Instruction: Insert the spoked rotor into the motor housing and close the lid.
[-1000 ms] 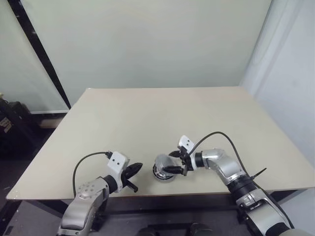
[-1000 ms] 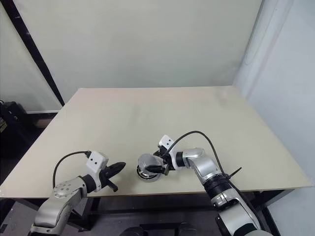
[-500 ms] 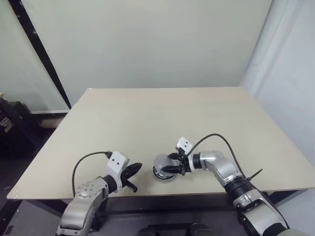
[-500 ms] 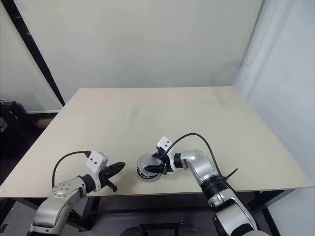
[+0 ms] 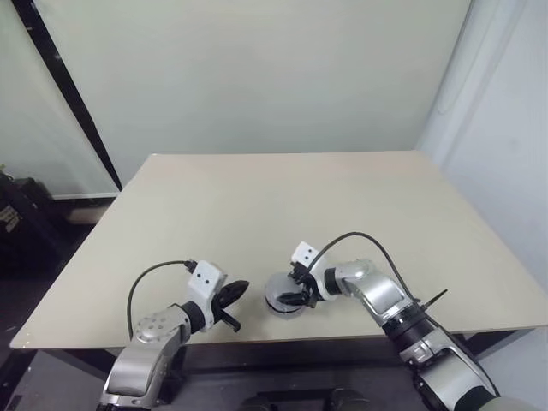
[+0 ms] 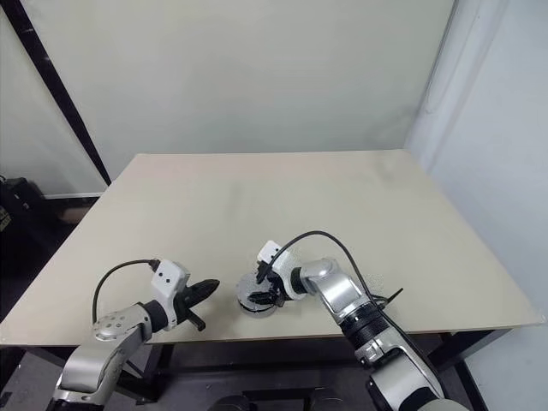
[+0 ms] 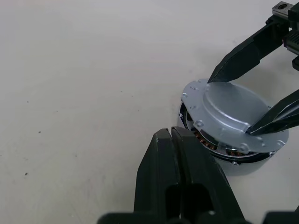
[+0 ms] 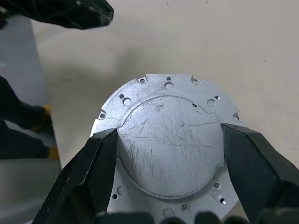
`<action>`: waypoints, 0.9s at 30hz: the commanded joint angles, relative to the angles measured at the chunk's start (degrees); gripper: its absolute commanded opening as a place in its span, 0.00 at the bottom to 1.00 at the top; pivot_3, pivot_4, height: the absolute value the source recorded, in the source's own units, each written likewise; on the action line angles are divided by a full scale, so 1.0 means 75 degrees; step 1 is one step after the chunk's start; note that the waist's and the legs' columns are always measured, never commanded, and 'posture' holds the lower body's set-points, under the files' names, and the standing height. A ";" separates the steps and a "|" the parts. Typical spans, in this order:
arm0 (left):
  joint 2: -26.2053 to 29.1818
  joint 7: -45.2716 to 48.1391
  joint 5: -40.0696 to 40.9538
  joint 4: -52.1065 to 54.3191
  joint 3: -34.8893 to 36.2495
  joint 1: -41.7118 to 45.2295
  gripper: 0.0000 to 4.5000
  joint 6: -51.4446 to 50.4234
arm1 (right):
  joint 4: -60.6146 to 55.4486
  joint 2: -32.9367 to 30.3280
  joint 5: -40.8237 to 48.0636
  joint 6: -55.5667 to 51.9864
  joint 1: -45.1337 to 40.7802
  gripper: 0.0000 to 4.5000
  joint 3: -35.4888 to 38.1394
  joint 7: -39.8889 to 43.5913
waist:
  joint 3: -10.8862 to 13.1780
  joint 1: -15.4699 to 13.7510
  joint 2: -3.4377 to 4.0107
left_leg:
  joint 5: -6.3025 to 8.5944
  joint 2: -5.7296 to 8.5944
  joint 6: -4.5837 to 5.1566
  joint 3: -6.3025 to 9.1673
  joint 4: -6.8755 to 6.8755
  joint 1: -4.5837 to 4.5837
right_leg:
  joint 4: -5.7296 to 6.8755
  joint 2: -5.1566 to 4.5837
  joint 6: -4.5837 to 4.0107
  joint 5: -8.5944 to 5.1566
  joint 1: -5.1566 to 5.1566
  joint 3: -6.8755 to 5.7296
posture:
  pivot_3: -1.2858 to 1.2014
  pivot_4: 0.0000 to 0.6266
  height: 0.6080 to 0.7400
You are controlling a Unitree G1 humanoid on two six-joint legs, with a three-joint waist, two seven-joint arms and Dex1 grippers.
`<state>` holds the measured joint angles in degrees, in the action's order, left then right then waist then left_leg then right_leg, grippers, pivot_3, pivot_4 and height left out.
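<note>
The motor housing (image 7: 211, 144) sits near the table's front edge, with copper windings showing under the lid (image 7: 233, 109). The lid rests on it smooth grey face up and tilted, one side lifted. My right gripper (image 5: 296, 291) reaches in from the right, its two black fingers (image 8: 88, 172) pressed against opposite sides of the lid's (image 8: 168, 140) raised centre. Just left of the housing my left gripper (image 5: 234, 294) is shut, holding nothing, its tips (image 7: 171, 136) a short way from the housing's rim. The spoked rotor is hidden.
The beige table (image 5: 291, 197) stretches wide behind the housing. Its front edge runs close below both grippers. A black bar leans along the wall at far left (image 5: 68, 94).
My right gripper has shifted a little to the left and turned at the wrist, and its fingers have drawn in onto the lid. The left arm has kept still.
</note>
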<state>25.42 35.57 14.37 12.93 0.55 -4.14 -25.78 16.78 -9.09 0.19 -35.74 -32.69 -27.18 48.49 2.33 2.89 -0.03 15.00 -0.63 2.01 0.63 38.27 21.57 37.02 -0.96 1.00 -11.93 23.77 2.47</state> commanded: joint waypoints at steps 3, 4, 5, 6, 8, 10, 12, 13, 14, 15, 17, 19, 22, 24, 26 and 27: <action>-0.0050 -0.0045 -0.0003 0.0018 -0.0032 0.0081 0.00 0.0194 | -0.0052 0.0138 -0.0336 -0.0460 -0.0085 0.72 -0.0307 -0.0350 | -0.0001 0.0001 0.0000 | 0.0000 -0.0001 0.0000 -0.0001 0.0000 -0.0009 | 0.0001 0.0000 -0.0011 -0.0006 -0.0008 -0.0001 | 0.52 0.00 1.00; -0.0066 -0.0050 -0.0008 0.0011 -0.0038 0.0070 0.00 0.0206 | -0.0039 0.0113 -0.0389 -0.0449 -0.0101 0.72 -0.0388 -0.0303 | -0.0001 0.0001 -0.0001 | 0.0000 -0.0002 0.0000 0.0000 0.0001 -0.0012 | 0.0001 0.0000 -0.0010 -0.0006 -0.0011 -0.0002 | 0.52 0.00 1.00; -0.0083 -0.0058 -0.0013 0.0008 -0.0043 0.0063 0.00 0.0211 | -0.0033 0.0089 -0.0441 -0.0466 -0.0113 0.72 -0.0454 -0.0268 | -0.0001 0.0001 -0.0001 | 0.0000 -0.0002 0.0000 0.0000 0.0002 -0.0015 | 0.0000 0.0000 -0.0011 -0.0007 -0.0013 -0.0002 | 0.52 0.00 1.00; -0.0100 -0.0064 -0.0013 0.0007 -0.0045 0.0055 0.00 0.0218 | -0.0022 0.0078 -0.0488 -0.0502 -0.0126 0.72 -0.0506 -0.0261 | -0.0002 0.0001 -0.0001 | 0.0000 -0.0002 0.0000 0.0000 0.0002 -0.0018 | 0.0000 0.0000 -0.0012 -0.0007 -0.0017 -0.0002 | 0.52 0.00 1.00; -0.0123 -0.0073 -0.0011 0.0003 -0.0048 0.0039 0.00 0.0233 | 0.0009 0.0031 -0.0571 -0.0523 -0.0171 0.72 -0.0648 -0.0183 | -0.0002 0.0001 -0.0001 | 0.0001 -0.0003 -0.0001 -0.0001 0.0002 -0.0029 | 0.0000 0.0000 -0.0015 -0.0009 -0.0027 -0.0002 | 0.52 0.00 1.00; -0.0135 -0.0080 -0.0012 -0.0002 -0.0053 0.0025 0.00 0.0250 | 0.0034 -0.0002 -0.0596 -0.0528 -0.0198 0.72 -0.0725 -0.0116 | -0.0002 0.0002 -0.0001 | 0.0001 -0.0003 -0.0002 -0.0001 0.0002 -0.0036 | 0.0000 -0.0001 -0.0016 -0.0010 -0.0032 -0.0002 | 0.52 0.00 1.00; -0.0146 -0.0092 -0.0010 -0.0007 -0.0059 0.0010 0.00 0.0267 | 0.0069 -0.0038 -0.0616 -0.0537 -0.0231 0.72 -0.0792 -0.0052 | -0.0002 0.0001 -0.0001 | 0.0001 -0.0003 -0.0002 -0.0001 0.0000 -0.0040 | 0.0000 -0.0001 -0.0016 -0.0010 -0.0033 -0.0003 | 0.52 0.00 1.00; -0.0149 -0.0094 -0.0009 -0.0010 -0.0060 0.0004 0.00 0.0275 | 0.0087 -0.0045 -0.0624 -0.0545 -0.0243 0.72 -0.0810 -0.0040 | -0.0002 0.0001 -0.0001 | 0.0001 -0.0003 -0.0002 0.0000 -0.0001 -0.0040 | 0.0000 -0.0001 -0.0016 -0.0010 -0.0034 -0.0002 | 0.52 0.00 1.00; -0.0154 -0.0097 -0.0008 -0.0010 -0.0062 -0.0003 0.00 0.0279 | 0.0116 -0.0054 -0.0631 -0.0536 -0.0256 0.72 -0.0827 -0.0031 | -0.0002 0.0001 -0.0001 | 0.0001 -0.0003 -0.0002 0.0000 -0.0001 -0.0040 | 0.0000 -0.0001 -0.0016 -0.0010 -0.0034 -0.0003 | 0.52 0.00 1.00; -0.0160 -0.0099 -0.0007 -0.0009 -0.0064 -0.0009 0.00 0.0284 | 0.0146 -0.0068 -0.0640 -0.0526 -0.0270 0.72 -0.0852 -0.0011 | -0.0002 0.0001 -0.0001 | 0.0001 -0.0003 -0.0002 0.0000 -0.0002 -0.0040 | -0.0001 -0.0001 -0.0016 -0.0010 -0.0034 -0.0003 | 0.52 0.00 1.00; -0.0172 -0.0105 -0.0006 -0.0005 -0.0070 -0.0018 0.00 0.0286 | 0.0198 -0.0093 -0.0658 -0.0495 -0.0289 0.72 -0.0893 0.0029 | -0.0002 0.0001 -0.0001 | 0.0001 -0.0002 -0.0002 -0.0001 -0.0003 -0.0040 | -0.0001 -0.0001 -0.0016 -0.0010 -0.0034 -0.0002 | 0.52 0.00 1.00; -0.0177 -0.0103 -0.0025 -0.0028 -0.0090 -0.0021 0.00 0.0297 | 0.0255 -0.0097 -0.0676 -0.0484 -0.0293 0.72 -0.0907 0.0034 | -0.0002 0.0000 -0.0001 | 0.0001 -0.0003 -0.0002 -0.0001 -0.0003 -0.0041 | -0.0001 -0.0001 -0.0016 -0.0010 -0.0034 -0.0002 | 0.52 0.00 1.00; -0.0168 -0.0081 -0.0046 -0.0064 -0.0131 -0.0016 0.00 0.0304 | 0.0323 -0.0092 -0.0681 -0.0517 -0.0295 0.72 -0.0898 0.0090 | -0.0002 -0.0001 0.0000 | 0.0002 -0.0003 -0.0002 0.0000 -0.0004 -0.0052 | -0.0002 -0.0002 -0.0017 -0.0011 -0.0034 -0.0003 | 0.52 0.00 1.00; -0.0168 -0.0076 -0.0044 -0.0092 -0.0158 0.0026 0.00 0.0301 | 0.0476 -0.0112 -0.0671 -0.0454 -0.0359 0.72 -0.0863 0.0160 | -0.0002 0.0000 0.0000 | 0.0003 -0.0002 -0.0003 -0.0001 -0.0006 -0.0063 | -0.0005 -0.0004 -0.0017 -0.0012 -0.0044 -0.0003 | 0.52 0.00 1.00; -0.0158 -0.0073 -0.0038 -0.0118 -0.0190 0.0074 0.00 0.0302 | 0.0670 -0.0151 -0.0684 -0.0315 -0.0453 0.72 -0.0862 0.0274 | -0.0002 -0.0002 0.0000 | 0.0003 -0.0002 -0.0003 -0.0002 -0.0006 -0.0066 | -0.0005 -0.0005 -0.0017 -0.0012 -0.0046 -0.0002 | 0.52 0.00 1.00; -0.0156 -0.0071 -0.0036 -0.0128 -0.0201 0.0093 0.00 0.0302 | 0.0761 -0.0170 -0.0705 -0.0228 -0.0496 0.72 -0.0879 0.0335 | -0.0002 -0.0004 0.0000 | 0.0003 -0.0002 -0.0003 -0.0001 -0.0006 -0.0067 | -0.0005 -0.0006 -0.0017 -0.0012 -0.0047 -0.0003 | 0.52 0.00 1.00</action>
<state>24.15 35.03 14.13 11.16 -0.92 -4.64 -24.53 19.70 -9.24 -4.07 -37.30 -36.91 -32.33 50.11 2.31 2.87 -0.03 15.02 -0.64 1.99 0.62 38.23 21.07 36.98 -1.00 0.87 -12.02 23.41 2.45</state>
